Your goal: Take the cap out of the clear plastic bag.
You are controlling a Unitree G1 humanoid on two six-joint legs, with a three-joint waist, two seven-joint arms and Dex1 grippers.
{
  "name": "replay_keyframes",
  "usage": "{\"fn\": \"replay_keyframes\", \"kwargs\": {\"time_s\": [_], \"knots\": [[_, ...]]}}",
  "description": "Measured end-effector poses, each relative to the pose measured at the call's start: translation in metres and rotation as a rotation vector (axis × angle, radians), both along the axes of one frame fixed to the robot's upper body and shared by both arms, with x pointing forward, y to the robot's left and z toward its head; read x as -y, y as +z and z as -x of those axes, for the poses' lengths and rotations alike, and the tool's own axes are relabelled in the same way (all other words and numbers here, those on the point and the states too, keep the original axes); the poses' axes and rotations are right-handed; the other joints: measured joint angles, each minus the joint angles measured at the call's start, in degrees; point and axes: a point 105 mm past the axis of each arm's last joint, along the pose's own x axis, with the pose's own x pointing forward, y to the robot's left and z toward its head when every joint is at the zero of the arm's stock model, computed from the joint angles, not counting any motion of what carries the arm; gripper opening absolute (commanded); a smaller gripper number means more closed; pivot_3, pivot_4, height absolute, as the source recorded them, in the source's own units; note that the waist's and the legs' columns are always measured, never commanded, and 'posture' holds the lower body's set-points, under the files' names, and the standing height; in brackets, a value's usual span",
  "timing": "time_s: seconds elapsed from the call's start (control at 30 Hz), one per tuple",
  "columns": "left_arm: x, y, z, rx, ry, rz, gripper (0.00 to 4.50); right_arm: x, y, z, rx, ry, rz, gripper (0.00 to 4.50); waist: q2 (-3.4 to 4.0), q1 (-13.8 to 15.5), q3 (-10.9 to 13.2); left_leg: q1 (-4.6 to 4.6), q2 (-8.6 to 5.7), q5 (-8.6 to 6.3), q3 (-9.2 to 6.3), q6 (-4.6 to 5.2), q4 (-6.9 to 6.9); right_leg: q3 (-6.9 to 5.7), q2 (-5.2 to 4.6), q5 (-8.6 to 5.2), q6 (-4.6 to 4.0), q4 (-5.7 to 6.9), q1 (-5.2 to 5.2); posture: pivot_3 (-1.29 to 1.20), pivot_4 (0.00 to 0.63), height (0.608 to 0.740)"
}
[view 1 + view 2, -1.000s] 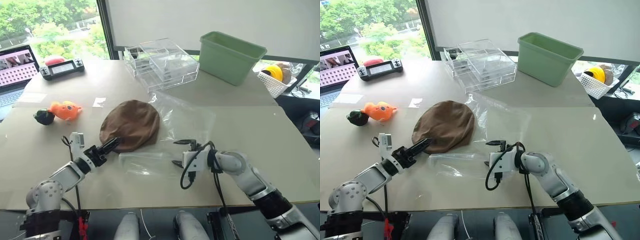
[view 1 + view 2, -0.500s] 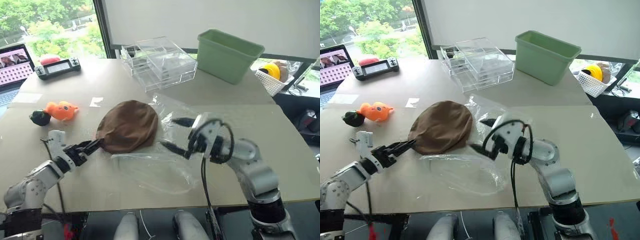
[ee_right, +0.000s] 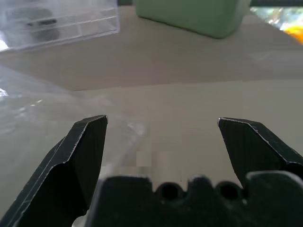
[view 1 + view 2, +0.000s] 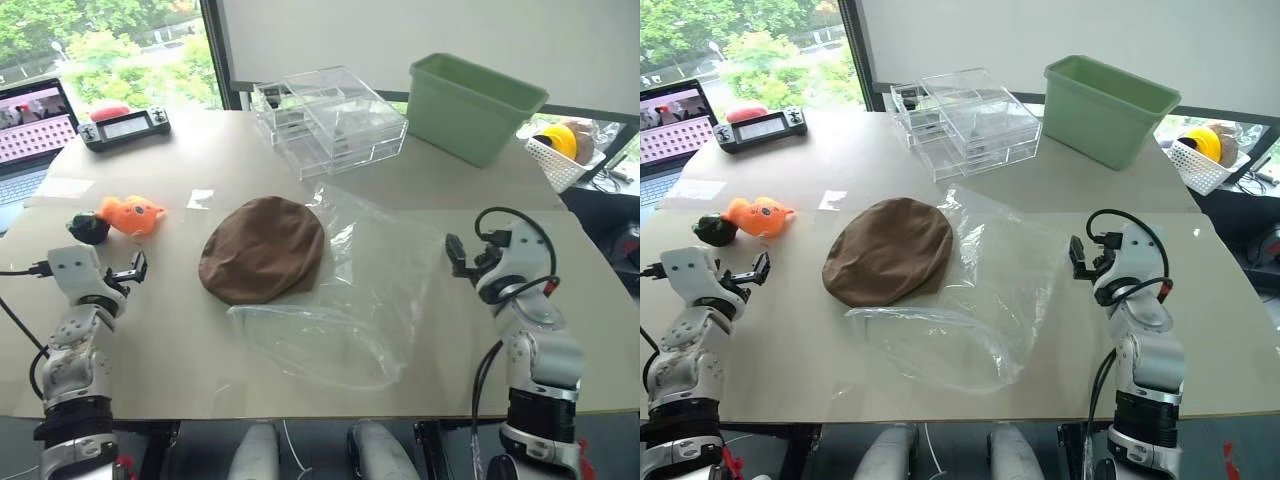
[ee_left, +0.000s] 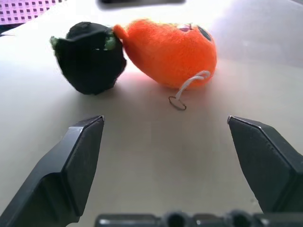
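Both arms are standing drawn up at the near corners of the table (image 4: 430,190), forearms raised and the grippers pointing level, away from the robot and across the tabletop. The left gripper (image 5: 165,137) is sitting at the robot's left, just short of a small orange plush toy (image 5: 168,52) and a dark, rounded object (image 5: 90,56) that is touching the toy's end; its two black fingers (image 5: 78,158) are spread wide with nothing between them. The right gripper (image 3: 163,144) is hanging near the right edge of the clear plastic bag (image 4: 350,290), its fingers (image 3: 80,156) likewise gaping wide and gripping nothing, the crinkled film lying on the table beneath and beside one of them.

The cap (image 4: 263,248) is lying flat in the middle of the table, between the two arms and touched by neither. Its right and near edges are resting against the bag, which is spreading out glossy and wrinkled from there; whether the cap's rim is under the film or on it I cannot tell.

Farther back, clear acrylic drawer boxes (image 4: 335,120) and a green bin (image 4: 475,105) are standing side by side. A handheld controller (image 4: 125,128) and an open laptop (image 4: 30,125) are sitting at the far left; I cannot read any writing or labels on them.
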Motion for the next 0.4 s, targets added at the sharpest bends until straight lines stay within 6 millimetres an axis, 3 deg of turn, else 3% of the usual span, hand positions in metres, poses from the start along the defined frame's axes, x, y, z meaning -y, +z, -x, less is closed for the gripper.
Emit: {"fn": "replay_keyframes", "kwargs": {"time_s": [0.07, 0.4], "knots": [[0.000, -0.005, -0.001, 0.004, 0.031, 0.004, 4.50, 0.002, -0.004, 0.004, 0.001, -0.010, 0.078, 4.47, 0.00, -0.3, 0.0, 0.04, 0.00, 0.00, 0.00, 0.00, 0.01, 0.01, 0.01, 0.00, 0.01, 0.00, 0.03, 0.00, 0.150, 0.735], [0.018, -0.016, -0.009, 0.028, 0.011, 0.044, 4.50, -0.001, -0.026, 0.001, -0.031, -0.006, 0.057, 4.47, 0.00, -0.8, 0.0, 0.01, -0.03, 0.00, -0.01, 0.00, 0.04, 0.03, 0.00, 0.04, 0.06, 0.00, 0.06, 0.00, 0.150, 0.735]]}}
